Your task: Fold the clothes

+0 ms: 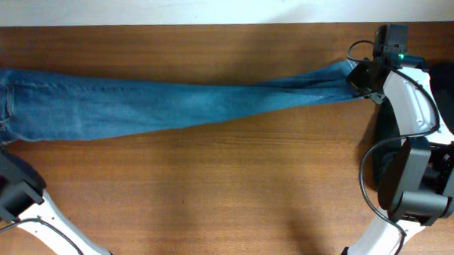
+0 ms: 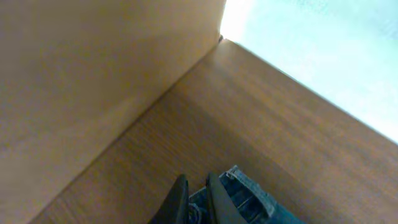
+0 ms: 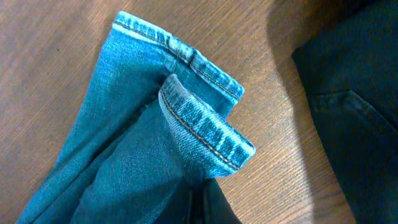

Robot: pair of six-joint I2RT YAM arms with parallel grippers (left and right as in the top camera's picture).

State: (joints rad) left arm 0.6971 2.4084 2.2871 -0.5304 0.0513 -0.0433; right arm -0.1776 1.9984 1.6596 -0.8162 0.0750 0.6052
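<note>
The blue jeans [image 1: 160,102] are held stretched above the table from the left edge to the far right. My left gripper [image 2: 198,200] is shut on denim at the waistband [image 2: 252,193] end, a fold of cloth pinched between its dark fingers [image 2: 179,202]. My right gripper [image 1: 363,78] is shut on the leg ends. In the right wrist view the two stitched hems [image 3: 199,124] stick out past the gripper [image 3: 210,208], whose fingertips are mostly buried in cloth. A black garment [image 3: 354,93] lies on the table just to the right of the hems.
The black garment [image 1: 452,90] sits at the table's right edge, partly under my right arm [image 1: 408,149]. My left arm [image 1: 9,188] reaches in from the lower left corner. A pale wall [image 1: 178,5] runs along the table's far edge. Bare wood [image 1: 209,195] fills the front half.
</note>
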